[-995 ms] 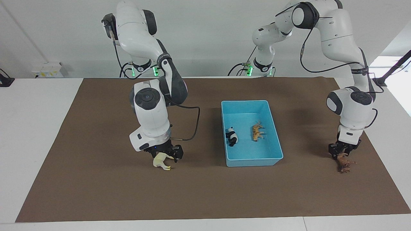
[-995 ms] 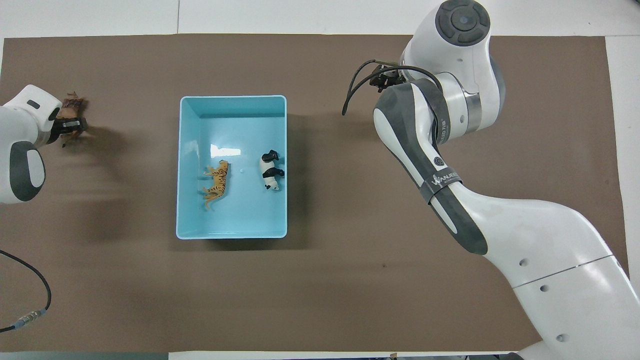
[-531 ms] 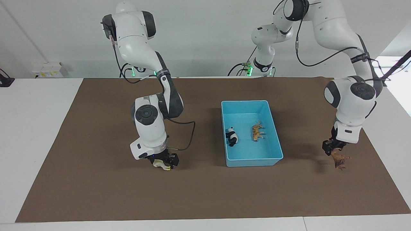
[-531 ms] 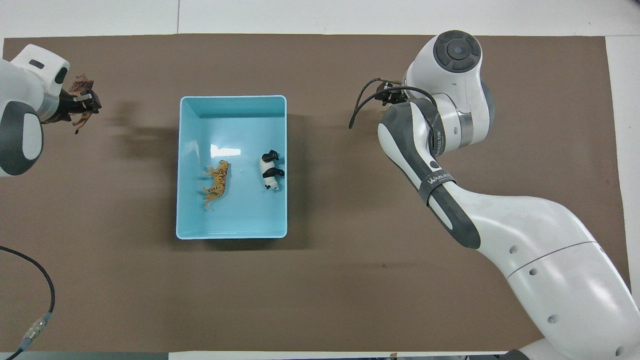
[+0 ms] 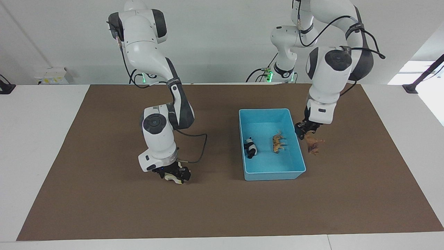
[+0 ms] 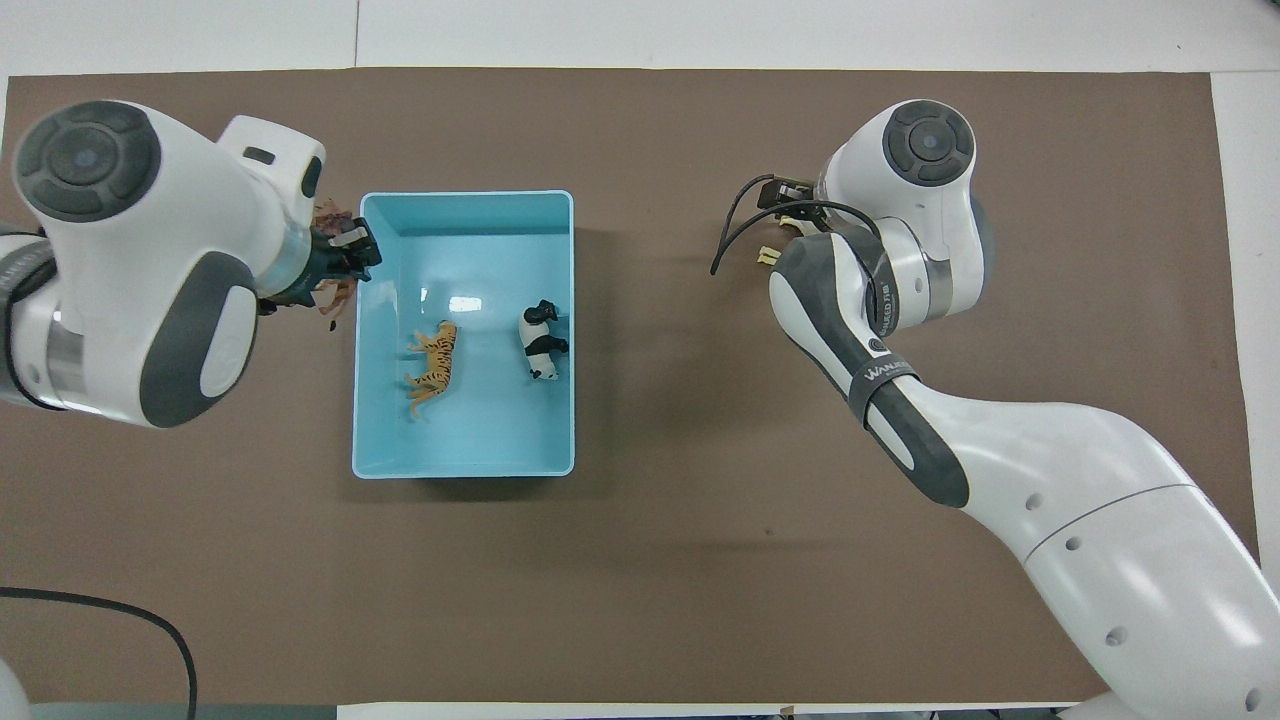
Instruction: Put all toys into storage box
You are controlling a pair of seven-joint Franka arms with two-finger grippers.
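The light-blue storage box [image 5: 274, 173] stands mid-table; it also shows in the overhead view [image 6: 462, 468]. In it lie the orange tiger [image 5: 277, 142] [image 6: 432, 368] and the panda [image 5: 250, 147] [image 6: 543, 340]. My left gripper [image 5: 304, 133] [image 6: 345, 255] is shut on the brown lion [image 5: 314, 144] [image 6: 328, 295] and holds it in the air over the mat, just outside the box wall at the left arm's end. My right gripper [image 5: 174, 174] is down at the mat over the cream long-necked animal [image 5: 172, 178], mostly hidden; only cream bits show in the overhead view [image 6: 768, 256].
A brown mat [image 5: 222, 208] covers the table, with white table edge around it. The right arm's black cable [image 5: 199, 152] loops just above the mat between its gripper and the box.
My left gripper lifted the lion off the mat and carried it to the box's side wall. My right gripper lowered onto the cream animal, which now shows less.
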